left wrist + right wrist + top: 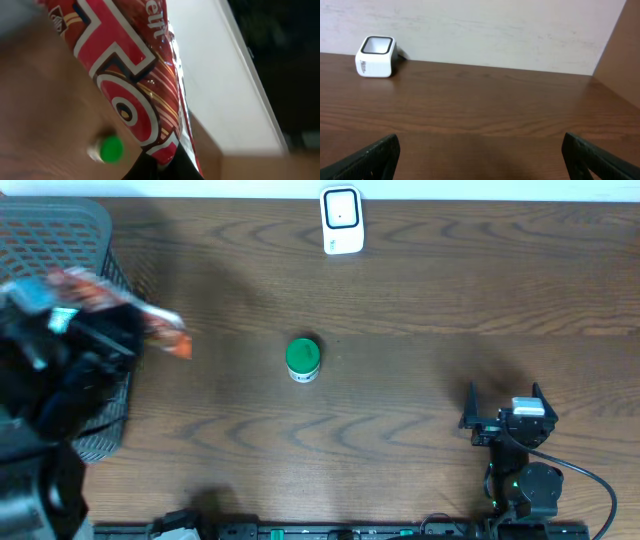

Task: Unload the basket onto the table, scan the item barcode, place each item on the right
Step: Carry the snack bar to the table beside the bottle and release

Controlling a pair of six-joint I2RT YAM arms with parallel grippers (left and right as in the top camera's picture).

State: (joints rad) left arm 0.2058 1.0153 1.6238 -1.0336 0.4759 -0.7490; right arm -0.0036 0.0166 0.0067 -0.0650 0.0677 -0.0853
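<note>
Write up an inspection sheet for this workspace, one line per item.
Surface: brown wooden table, no spills seen.
Job's things: white scanner at the far edge; red snack packet lifted beside the basket.
Clutter: green-lidded jar upright mid-table; grey mesh basket at the left edge.
Grippers: left gripper shut on the packet; right gripper open, holding nothing, low over the table's near right.
Cables: black cable looping by the right arm's base.
Surroundings: pale wall behind the table; dark, blurred area beyond it.
</note>
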